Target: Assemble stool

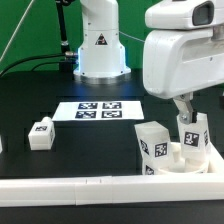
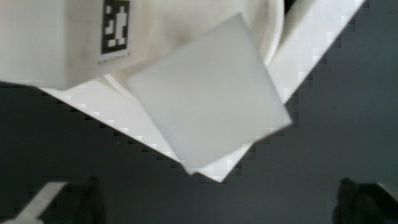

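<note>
The stool's round white seat disc (image 1: pixel 186 157) lies at the exterior view's right, against the rail corner. Two tagged white legs stand on it: one nearer the middle (image 1: pixel 153 143), one at the right (image 1: pixel 193 133). My gripper (image 1: pixel 186 113) hovers just above the right leg. In the wrist view my gripper (image 2: pixel 217 205) is open, its dark fingertips (image 2: pixel 68 202) wide apart with only dark table between them. A tagged leg (image 2: pixel 107 35) and a flat white face (image 2: pixel 214 95) lie beyond the fingertips. A loose leg (image 1: pixel 41 133) lies on the table at the left.
The marker board (image 1: pixel 100 110) lies mid-table in front of the robot base (image 1: pixel 100 50). The long white L-shaped rail (image 1: pixel 90 186) runs along the front edge and up the right side. Another white part (image 1: pixel 2 146) shows at the far left edge.
</note>
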You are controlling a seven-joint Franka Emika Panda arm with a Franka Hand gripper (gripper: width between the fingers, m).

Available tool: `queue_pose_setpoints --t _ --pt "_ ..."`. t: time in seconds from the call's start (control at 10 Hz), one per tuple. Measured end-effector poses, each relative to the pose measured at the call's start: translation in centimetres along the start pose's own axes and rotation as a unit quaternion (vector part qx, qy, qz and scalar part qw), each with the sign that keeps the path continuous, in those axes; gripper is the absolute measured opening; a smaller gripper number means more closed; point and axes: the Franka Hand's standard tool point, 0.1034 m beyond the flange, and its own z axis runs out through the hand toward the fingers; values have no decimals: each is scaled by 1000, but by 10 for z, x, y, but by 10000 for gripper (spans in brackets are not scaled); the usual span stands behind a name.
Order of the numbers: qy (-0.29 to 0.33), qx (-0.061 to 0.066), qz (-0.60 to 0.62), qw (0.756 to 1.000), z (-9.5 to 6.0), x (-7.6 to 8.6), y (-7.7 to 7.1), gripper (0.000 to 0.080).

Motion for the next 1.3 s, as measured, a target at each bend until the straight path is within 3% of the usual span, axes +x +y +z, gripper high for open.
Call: queue_pose_setpoints --t 0.3,0.6,0.8,1.0,1.3 --pt "-7 -8 -77 997 2 -3 5 649" --pt "-23 -12 -82 996 34 -14 3 649" --pt "-26 -11 -66 997 38 -17 4 649" --pt "-26 -11 -63 998 39 -17 5 375" --pt "-24 -14 70 997 39 -17 4 334"
